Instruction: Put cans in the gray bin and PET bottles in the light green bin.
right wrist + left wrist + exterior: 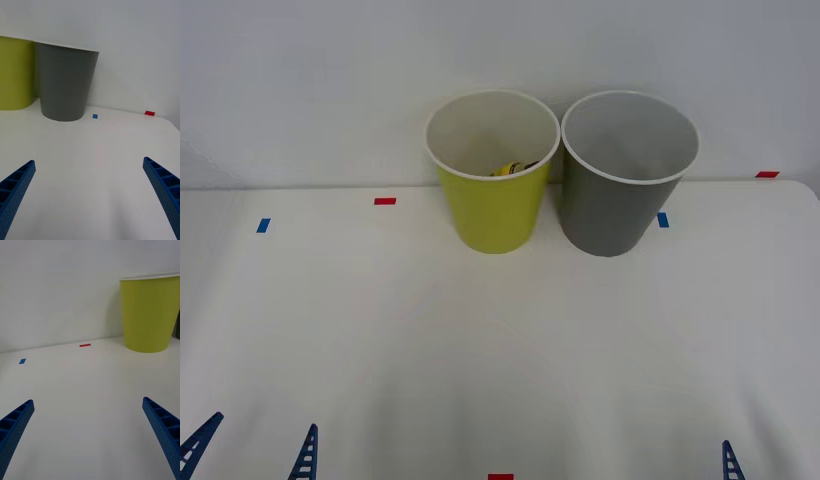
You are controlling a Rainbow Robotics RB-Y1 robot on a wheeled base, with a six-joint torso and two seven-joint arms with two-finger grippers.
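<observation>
The small PET bottle with its yellow body and dark cap [511,168] lies inside the tapered round light green bin [492,210], low against the wall that faces the robot, so that only a sliver of yellow and a bit of dark cap peek over the white rim. How its long axis runs cannot be told from so little. Just beside that bin, on the robot's right, stands the tapered round gray bin with a thin white rim [620,205]; what can be seen of its gray inside holds nothing, though the near wall hides the bottom. Both bins stand at the far edge of the white table [500,350], against the wall, among small red and blue tape marks [385,201].

Both bins lie straight ahead of the grippers and well apart from them. The left gripper [88,427] hangs well above the table at the near edge with its blue ribbed fingers spread wide and nothing between them; the light green bin is on its side. The right gripper [88,187] is likewise spread and bare, nearer the gray bin.

With the bottle already binned and no can on the table, the sorting looks finished or awaiting a fresh item.
</observation>
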